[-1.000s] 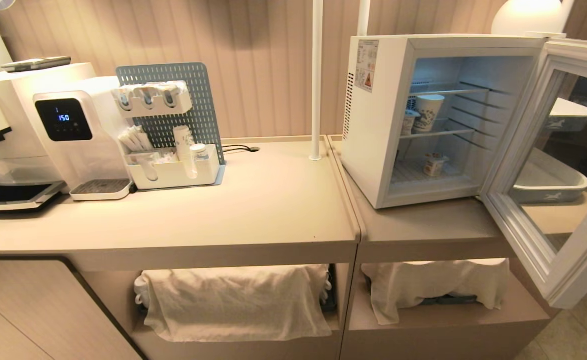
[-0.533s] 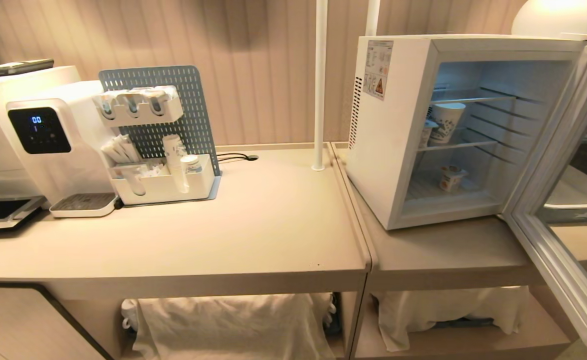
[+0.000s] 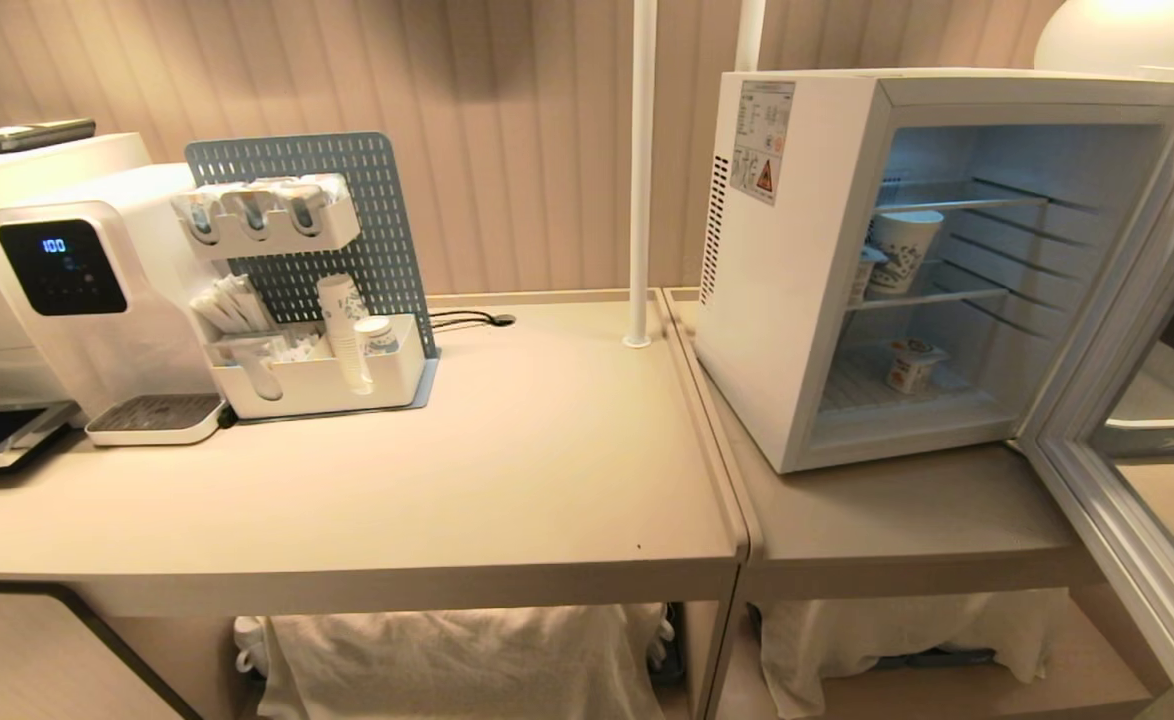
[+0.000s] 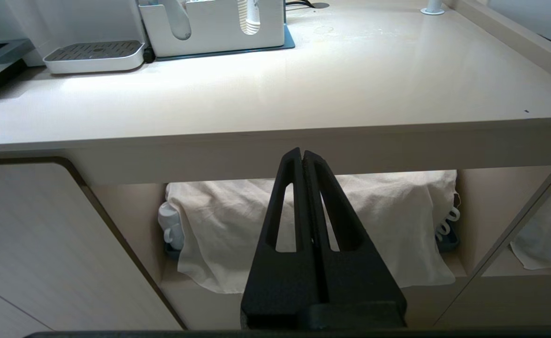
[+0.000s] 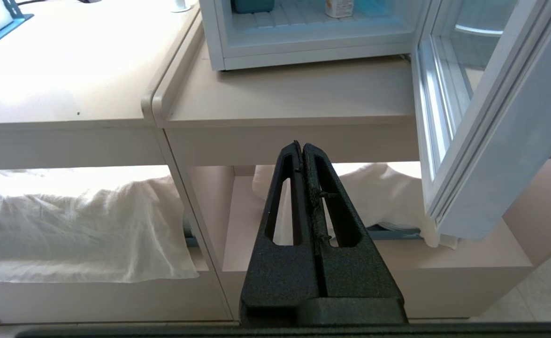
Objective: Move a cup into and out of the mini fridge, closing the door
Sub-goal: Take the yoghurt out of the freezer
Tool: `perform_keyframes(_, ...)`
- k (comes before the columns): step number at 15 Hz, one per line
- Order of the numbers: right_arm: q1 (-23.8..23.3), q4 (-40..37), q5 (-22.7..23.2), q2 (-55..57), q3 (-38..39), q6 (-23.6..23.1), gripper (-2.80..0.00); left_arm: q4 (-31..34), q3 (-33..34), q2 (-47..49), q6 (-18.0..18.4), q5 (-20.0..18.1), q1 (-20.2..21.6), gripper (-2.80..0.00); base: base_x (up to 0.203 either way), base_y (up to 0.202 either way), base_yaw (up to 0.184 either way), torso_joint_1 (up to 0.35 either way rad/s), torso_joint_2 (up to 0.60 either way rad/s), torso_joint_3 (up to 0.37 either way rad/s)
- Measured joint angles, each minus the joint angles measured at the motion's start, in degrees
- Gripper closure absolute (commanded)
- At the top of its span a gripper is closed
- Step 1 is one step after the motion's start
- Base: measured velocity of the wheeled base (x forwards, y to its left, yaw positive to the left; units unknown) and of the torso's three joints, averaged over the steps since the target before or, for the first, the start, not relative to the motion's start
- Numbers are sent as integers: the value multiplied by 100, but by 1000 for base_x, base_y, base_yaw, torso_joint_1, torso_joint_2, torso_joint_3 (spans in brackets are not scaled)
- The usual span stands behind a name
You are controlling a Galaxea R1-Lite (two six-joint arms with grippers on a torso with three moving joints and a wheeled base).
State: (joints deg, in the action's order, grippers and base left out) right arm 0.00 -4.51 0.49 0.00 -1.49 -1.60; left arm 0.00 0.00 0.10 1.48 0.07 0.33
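Here, in the head view, the mini fridge (image 3: 797, 270) stands on the right worktop (image 3: 897, 520), white and boxy, with vent slots and a warning sticker on its left side. The door (image 3: 1127, 480) is swung wide open to the right, and its near corner is cut off by the frame. A patterned cup (image 3: 904, 252) stands on the middle wire shelf, and a small pot (image 3: 913, 365) is on the fridge floor. On the left worktop (image 3: 447, 470) are a water dispenser (image 3: 97, 300) and a pegboard organiser (image 3: 307, 280). No arm shows here.

The left wrist view alone shows the left end effector (image 4: 302, 155), its fingers pressed together and empty, in front of the near edge of the left worktop, with a white cloth (image 4: 313, 230) on the shelf under it. Most of the fridge is outside this view.

The right wrist view shows the right end effector (image 5: 302, 146), also pressed together and holding nothing, below the right worktop edge. Only the lower part of the fridge is visible here, so the cup is hidden. The open door hangs just to the right.
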Motion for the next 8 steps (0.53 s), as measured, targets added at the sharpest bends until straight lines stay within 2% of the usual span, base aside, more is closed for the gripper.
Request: perform_keyframes(8,0,-3,2,0,-7,-5,0,-5,0,0,-85,0,0,0,0,0,0,0,0,0)
